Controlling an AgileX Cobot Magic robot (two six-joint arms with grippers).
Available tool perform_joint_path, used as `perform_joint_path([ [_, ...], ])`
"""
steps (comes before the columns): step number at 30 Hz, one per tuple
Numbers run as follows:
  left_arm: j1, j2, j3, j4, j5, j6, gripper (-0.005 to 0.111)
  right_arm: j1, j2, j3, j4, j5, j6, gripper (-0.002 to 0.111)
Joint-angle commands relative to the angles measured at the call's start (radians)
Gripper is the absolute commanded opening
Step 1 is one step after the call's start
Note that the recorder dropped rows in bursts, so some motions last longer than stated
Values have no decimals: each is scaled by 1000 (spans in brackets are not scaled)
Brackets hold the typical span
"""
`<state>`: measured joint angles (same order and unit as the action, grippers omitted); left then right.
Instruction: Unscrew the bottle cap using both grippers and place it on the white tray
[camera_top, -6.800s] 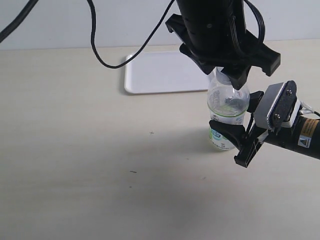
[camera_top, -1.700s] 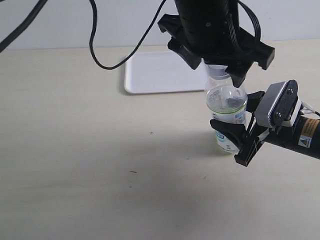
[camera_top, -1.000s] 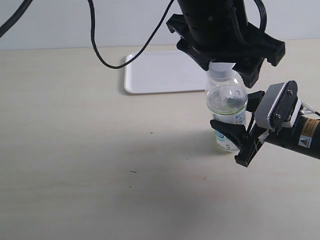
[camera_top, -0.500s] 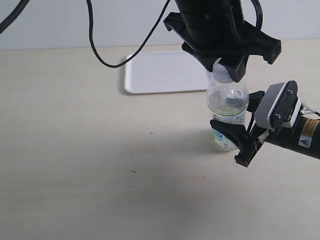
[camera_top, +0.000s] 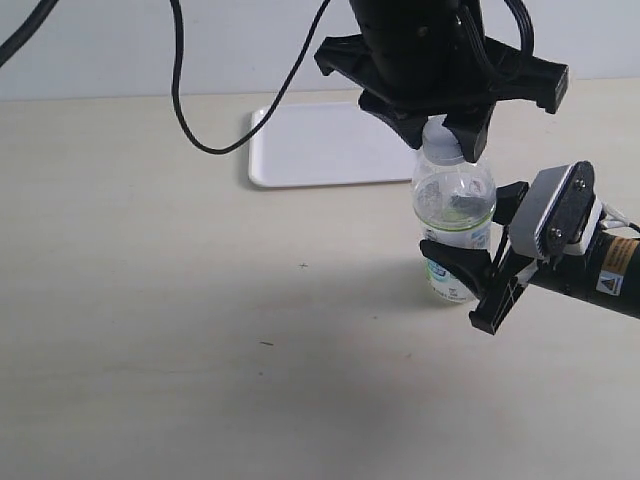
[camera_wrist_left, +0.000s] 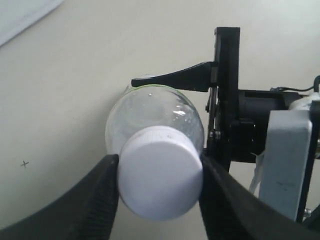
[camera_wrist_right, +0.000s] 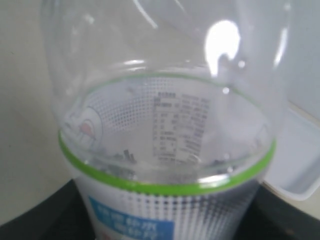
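Note:
The clear bottle (camera_top: 455, 215) with its white, green and blue label stands upright on the table, right of centre. My right gripper (camera_top: 470, 270) is shut on the labelled lower body (camera_wrist_right: 165, 200), one black finger on each side. From above, my left gripper (camera_top: 447, 140) is shut on the white bottle cap (camera_wrist_left: 160, 180), which still sits on the neck; its black fingers (camera_wrist_left: 85, 200) press both sides of the cap. The white tray (camera_top: 320, 145) lies behind the bottle, partly hidden by the left arm.
A black cable (camera_top: 210, 110) hangs from the left arm over the table and the tray's left edge. The tray corner (camera_wrist_left: 20, 15) shows in the left wrist view. Bare beige tabletop (camera_top: 150, 300) stretches to the left and front.
The left gripper, open around the cap a second ago, shut on the cap, then turned about the bottle's axis. Bottle and right gripper stayed put.

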<state>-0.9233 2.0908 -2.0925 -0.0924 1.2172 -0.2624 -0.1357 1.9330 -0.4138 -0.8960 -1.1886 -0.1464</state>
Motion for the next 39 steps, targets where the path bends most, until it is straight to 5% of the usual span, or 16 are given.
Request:
perform_joint_path([
  [1, 0, -13, -5, 35, 4, -123, 0, -3, -2, -2, 5, -32, -8, 0],
  [26, 0, -13, -5, 7, 4, -805, 0, -3, -2, -2, 11, -32, -6, 0],
  [31, 0, -13, -5, 10, 4, -771, 0, -3, -2, -2, 11, -32, -5, 0],
  [33, 0, -13, -5, 16, 4, -718, 9, -3, -2, -2, 11, -32, -5, 0],
  [37, 0, -21, -5, 24, 4, -514, 86, -3, -2, -2, 6, -32, 0, 0],
  [39, 0, -29, -5, 26, 4, -445, 103, -3, -2, -2, 3, -32, 0, 0],
])
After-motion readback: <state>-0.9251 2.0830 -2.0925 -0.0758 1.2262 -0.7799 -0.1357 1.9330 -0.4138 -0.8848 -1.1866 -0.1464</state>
